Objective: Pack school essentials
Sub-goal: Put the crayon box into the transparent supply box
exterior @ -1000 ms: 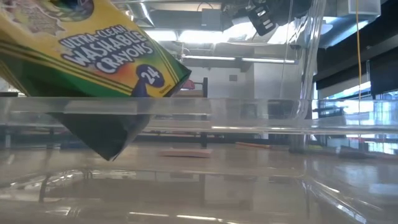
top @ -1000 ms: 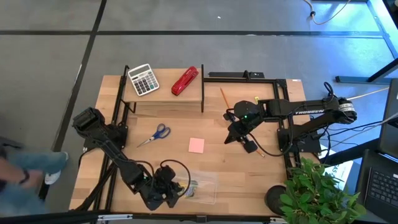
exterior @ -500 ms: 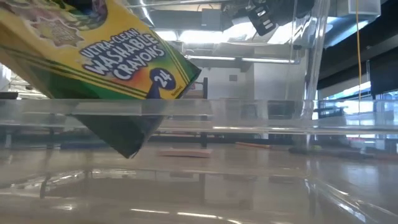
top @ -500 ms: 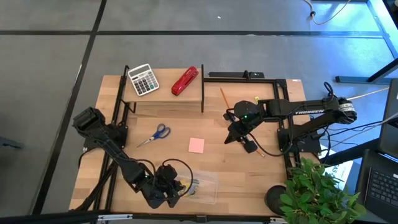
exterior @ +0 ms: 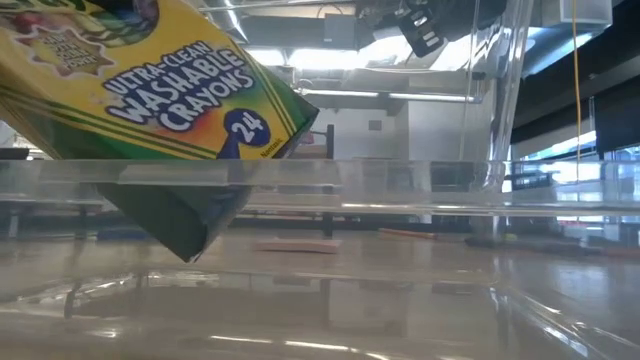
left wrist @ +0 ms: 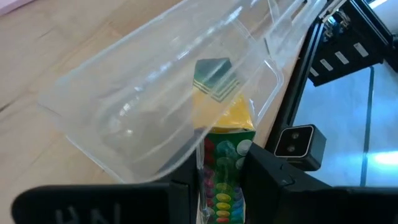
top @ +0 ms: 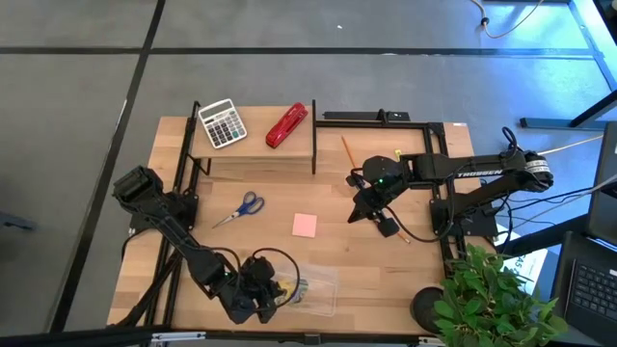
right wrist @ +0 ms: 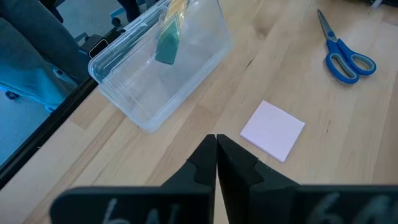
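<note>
Left wrist view: left gripper (left wrist: 217, 180), jaws clamped on crayon box (left wrist: 225, 134), tilts it over clear bin (left wrist: 124, 106); it may snag the rim. Right jaws together.

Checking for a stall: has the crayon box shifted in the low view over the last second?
Yes. The crayon box sits slightly further right along the clear bin's rim than a second ago.

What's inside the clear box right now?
A crayon box, tilted and held by the left hand, dips into the clear box. The floor beneath it is partly hidden; nothing else shows.
</note>
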